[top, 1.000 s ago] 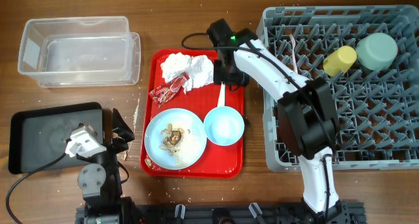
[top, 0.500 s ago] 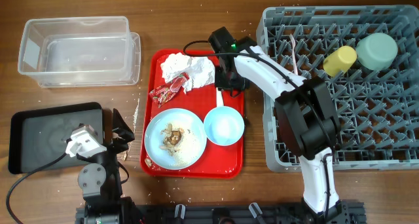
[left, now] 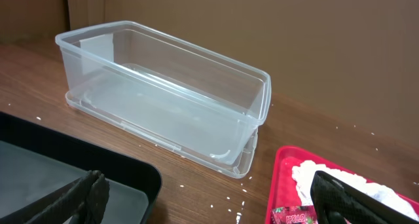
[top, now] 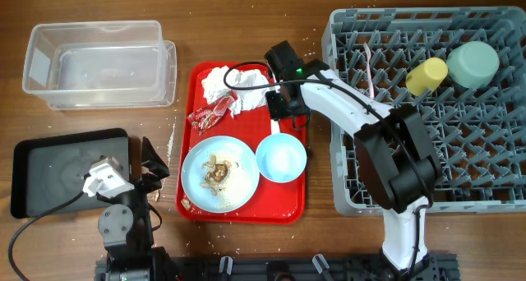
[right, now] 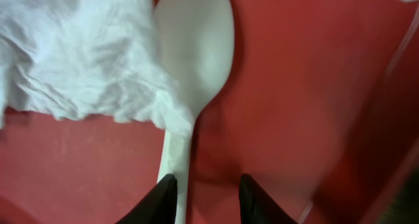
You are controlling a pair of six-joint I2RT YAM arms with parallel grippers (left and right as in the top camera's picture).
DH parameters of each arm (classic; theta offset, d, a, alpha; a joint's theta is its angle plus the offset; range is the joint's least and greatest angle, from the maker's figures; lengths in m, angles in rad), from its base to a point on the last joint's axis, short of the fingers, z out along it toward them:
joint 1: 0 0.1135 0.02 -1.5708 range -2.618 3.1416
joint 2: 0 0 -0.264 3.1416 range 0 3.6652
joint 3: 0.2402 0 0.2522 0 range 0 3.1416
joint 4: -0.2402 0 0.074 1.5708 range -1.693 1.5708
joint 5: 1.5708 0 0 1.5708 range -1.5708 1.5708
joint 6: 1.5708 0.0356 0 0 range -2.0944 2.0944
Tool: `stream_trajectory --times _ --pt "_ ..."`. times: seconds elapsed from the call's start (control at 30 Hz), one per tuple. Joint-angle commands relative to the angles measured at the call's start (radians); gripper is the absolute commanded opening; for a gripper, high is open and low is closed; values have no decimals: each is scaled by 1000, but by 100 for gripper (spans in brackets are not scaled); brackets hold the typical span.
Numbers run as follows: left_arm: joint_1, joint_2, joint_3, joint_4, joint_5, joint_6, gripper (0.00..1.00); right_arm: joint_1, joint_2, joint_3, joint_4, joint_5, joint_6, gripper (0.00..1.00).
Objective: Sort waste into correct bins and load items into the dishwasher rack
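Observation:
My right gripper (top: pixel 284 108) is open and low over the red tray. In the right wrist view its fingers (right: pixel 208 199) straddle the tray surface, and the left finger touches the handle of the white spoon (right: pixel 196 47). A crumpled white napkin (right: pixel 85 54) covers the spoon's left edge. The napkins (top: pixel 234 88) and red wrapper (top: pixel 209 112) lie at the tray's far end. The light blue plate (top: pixel 238 191) holds food scraps (top: pixel 218 172), beside the light blue bowl (top: pixel 281 159). My left gripper (top: pixel 149 168) is open and empty near the black tray (top: pixel 57 170).
The clear tub (top: pixel 99 63) stands at the far left and shows in the left wrist view (left: pixel 163 86). The grey rack (top: pixel 427 149) on the right holds the yellow-green cup (top: pixel 426 76) and pale green bowl (top: pixel 472 63). Rice grains lie scattered on the table.
My right gripper has moved from the napkins toward the front of the red tray, over the spoon. The left arm has not moved.

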Motion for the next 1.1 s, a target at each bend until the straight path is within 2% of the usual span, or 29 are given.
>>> stream_trajectory --times 0.0,0.07,0.13,0.23,0.33,0.47,0.57,0.6,0.67,0.87,0.93,0.97,1.0,1.07 --pt "7 -2 17 2 -14 2 100 37 56 -31 21 96 20 31" --pt "7 -2 17 2 -17 2 100 71 55 -27 16 184 84 24" --pt "7 -2 17 3 -18 2 100 89 54 -20 11 184 121 18" --pt "7 -2 17 3 -17 2 100 95 54 -11 7 184 119 15" --pt "7 -2 17 3 -17 2 100 95 54 -11 5 213 120 4" --pt "7 -2 17 3 -17 2 100 79 47 45 -52 222 120 4" --pt "7 -2 17 3 -18 2 100 6 -38 148 -148 221 103 4" --pt "7 -2 17 3 -18 2 100 -30 -86 172 -163 203 57 4" --pt "7 -2 17 3 -18 2 100 -67 -141 174 -156 156 -5 4" --pt "7 -2 17 3 -17 2 100 -83 -159 162 -147 16 -18 4" --pt "7 -2 17 32 -16 1 100 -78 -159 162 -169 -58 -66 29" --pt "7 -3 17 42 8 -13 100 -79 -159 162 -179 -93 -68 51" --pt "7 -3 17 51 65 -18 100 -79 -159 163 -180 -108 -67 64" --pt "7 -2 19 165 286 5 100 -96 -167 178 -177 -89 -66 73"
